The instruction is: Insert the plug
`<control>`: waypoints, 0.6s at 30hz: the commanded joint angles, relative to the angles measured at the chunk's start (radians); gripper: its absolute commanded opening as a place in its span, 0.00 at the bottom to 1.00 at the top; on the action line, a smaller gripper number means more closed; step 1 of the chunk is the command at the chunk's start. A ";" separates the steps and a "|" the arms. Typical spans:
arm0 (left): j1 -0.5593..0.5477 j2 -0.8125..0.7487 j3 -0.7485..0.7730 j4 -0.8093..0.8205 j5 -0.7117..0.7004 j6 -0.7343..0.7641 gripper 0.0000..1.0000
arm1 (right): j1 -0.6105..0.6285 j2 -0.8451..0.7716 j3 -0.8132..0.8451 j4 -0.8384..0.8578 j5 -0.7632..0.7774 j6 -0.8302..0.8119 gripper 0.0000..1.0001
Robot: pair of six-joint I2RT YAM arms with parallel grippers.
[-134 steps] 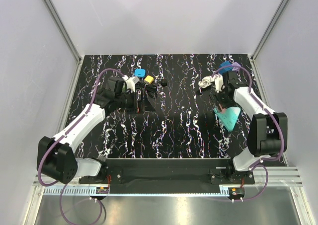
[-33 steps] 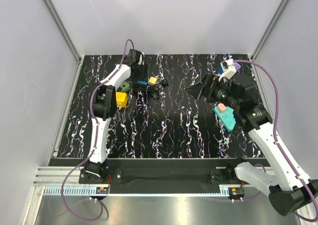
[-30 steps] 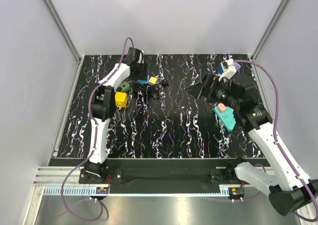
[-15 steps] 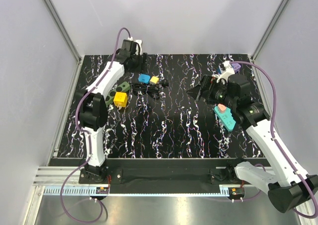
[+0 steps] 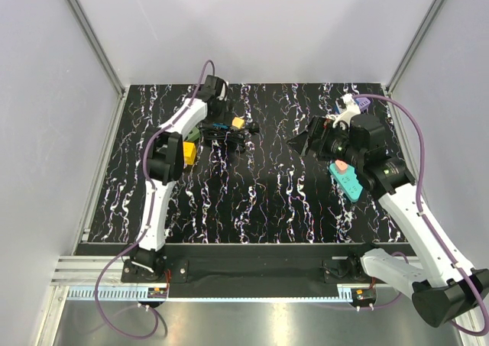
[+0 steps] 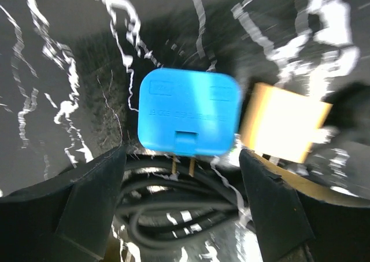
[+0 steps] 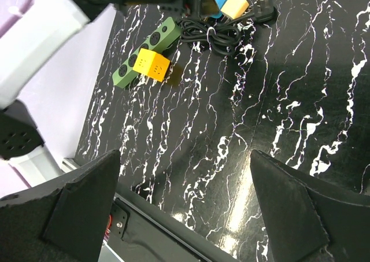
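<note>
A blue plug lies on the black marbled table, its two prongs pointing at a coiled black cable. A pale yellow plug lies just to its right. My left gripper is open, hovering close over the cable and the blue plug, with one finger on each side. In the top view the left gripper covers the blue plug. A green power strip with a yellow cube adapter lies nearby. My right gripper is open and empty above mid-table.
A teal power strip with a pink adapter lies under my right arm. A blue and a purple object sit at the back right. In the right wrist view the green strip, the cable and the table's near edge show.
My left gripper has moved back toward the back wall and now sits low over the blue plug and cable. The right arm has risen and moved toward mid-table.
</note>
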 commanded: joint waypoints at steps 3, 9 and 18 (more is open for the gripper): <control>0.028 0.026 0.093 -0.004 -0.039 -0.008 0.83 | 0.001 0.003 0.057 0.020 -0.019 -0.058 1.00; 0.033 0.058 0.110 0.002 0.021 0.017 0.83 | 0.001 0.001 0.048 0.028 -0.016 -0.067 1.00; 0.032 0.106 0.125 0.002 0.029 0.024 0.83 | 0.001 0.029 0.063 0.038 -0.041 -0.073 1.00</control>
